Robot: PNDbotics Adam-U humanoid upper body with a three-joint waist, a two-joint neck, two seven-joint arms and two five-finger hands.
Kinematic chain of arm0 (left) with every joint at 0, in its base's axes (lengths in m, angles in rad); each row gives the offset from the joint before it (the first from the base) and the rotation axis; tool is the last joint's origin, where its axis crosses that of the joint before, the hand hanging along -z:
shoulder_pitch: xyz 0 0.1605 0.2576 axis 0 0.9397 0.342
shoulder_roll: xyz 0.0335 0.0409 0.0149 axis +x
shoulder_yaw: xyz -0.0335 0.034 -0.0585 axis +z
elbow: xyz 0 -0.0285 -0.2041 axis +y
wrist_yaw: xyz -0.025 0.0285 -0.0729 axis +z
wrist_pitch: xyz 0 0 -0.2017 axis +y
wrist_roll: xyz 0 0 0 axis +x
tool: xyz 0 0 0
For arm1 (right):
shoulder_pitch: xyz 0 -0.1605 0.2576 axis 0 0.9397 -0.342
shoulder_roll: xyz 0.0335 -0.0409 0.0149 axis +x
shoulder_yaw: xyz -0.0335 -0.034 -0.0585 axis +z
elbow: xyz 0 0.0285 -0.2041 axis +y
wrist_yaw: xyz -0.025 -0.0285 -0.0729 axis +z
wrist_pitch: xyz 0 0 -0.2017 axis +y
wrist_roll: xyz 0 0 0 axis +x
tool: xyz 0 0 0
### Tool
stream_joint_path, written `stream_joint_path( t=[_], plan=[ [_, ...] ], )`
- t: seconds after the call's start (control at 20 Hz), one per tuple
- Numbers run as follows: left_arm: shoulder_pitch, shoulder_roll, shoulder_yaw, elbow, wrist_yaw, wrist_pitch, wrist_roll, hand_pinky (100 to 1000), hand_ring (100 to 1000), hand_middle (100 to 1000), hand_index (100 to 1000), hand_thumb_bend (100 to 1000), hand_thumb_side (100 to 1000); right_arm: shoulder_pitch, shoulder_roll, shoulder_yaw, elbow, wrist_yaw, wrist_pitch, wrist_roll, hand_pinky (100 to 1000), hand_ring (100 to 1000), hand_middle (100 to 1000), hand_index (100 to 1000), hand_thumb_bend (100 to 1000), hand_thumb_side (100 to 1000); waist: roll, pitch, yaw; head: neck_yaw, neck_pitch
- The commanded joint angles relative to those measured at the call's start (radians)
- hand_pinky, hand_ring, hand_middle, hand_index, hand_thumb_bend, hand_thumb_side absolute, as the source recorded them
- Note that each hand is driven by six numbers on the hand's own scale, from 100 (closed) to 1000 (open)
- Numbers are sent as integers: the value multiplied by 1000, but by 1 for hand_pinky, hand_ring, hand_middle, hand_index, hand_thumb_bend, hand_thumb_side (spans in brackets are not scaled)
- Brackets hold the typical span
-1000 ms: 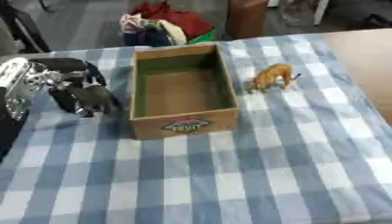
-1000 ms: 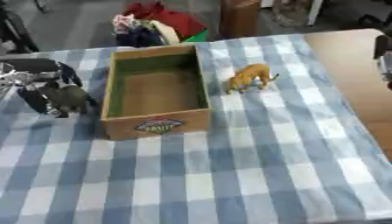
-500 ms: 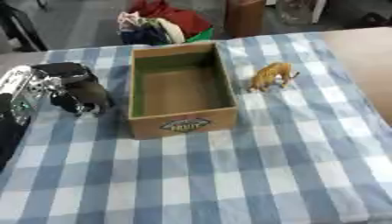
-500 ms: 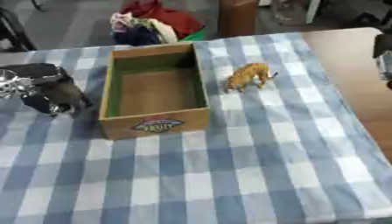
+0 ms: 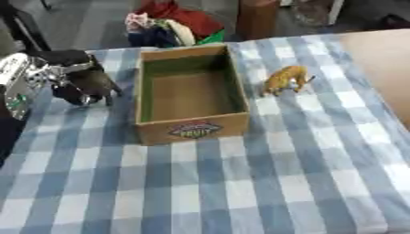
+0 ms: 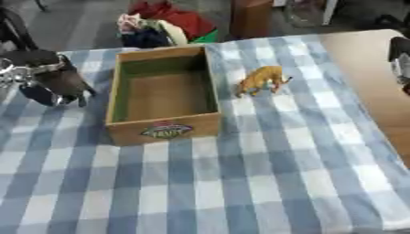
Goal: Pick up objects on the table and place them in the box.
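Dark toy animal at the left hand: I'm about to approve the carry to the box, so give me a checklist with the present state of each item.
1. Left hand closed round the dark toy animal: ok, its fingers wrap the animal's back.
2. Animal clear of the checked cloth: cannot tell, its legs look close to the cloth.
3. Box open and empty: ok, only its bare floor shows.
4. Path from the animal to the box free: ok, nothing lies between them.
5. Orange toy animal out of the way: ok, it stands right of the box.
6. Right hand away from the work: ok, at the right edge.
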Motion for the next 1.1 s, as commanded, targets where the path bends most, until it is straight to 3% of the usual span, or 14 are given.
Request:
stream_joint_path(
  t=[0.05,0.6,1.1],
  plan=[
    [-50,40,-3,-52,21,-2,-9,738,546,383,555,115,107,-7,-29,-4,-5,-8,-1,5,682,740,735,899,230,152,0,-22,-5,0,5],
    [-147,-78,-45,-69,-9,-25,21,741,560,405,577,140,104,-37,-27,18,-10,-17,-1,31,683,740,735,899,228,152,8,-19,-67,33,-9],
    [-141,-178,-75,-26,-70,-48,57,735,574,429,600,191,100,-59,-18,28,-13,-24,-2,45,682,740,734,899,230,150,11,-2,-109,52,-24]
  ],
)
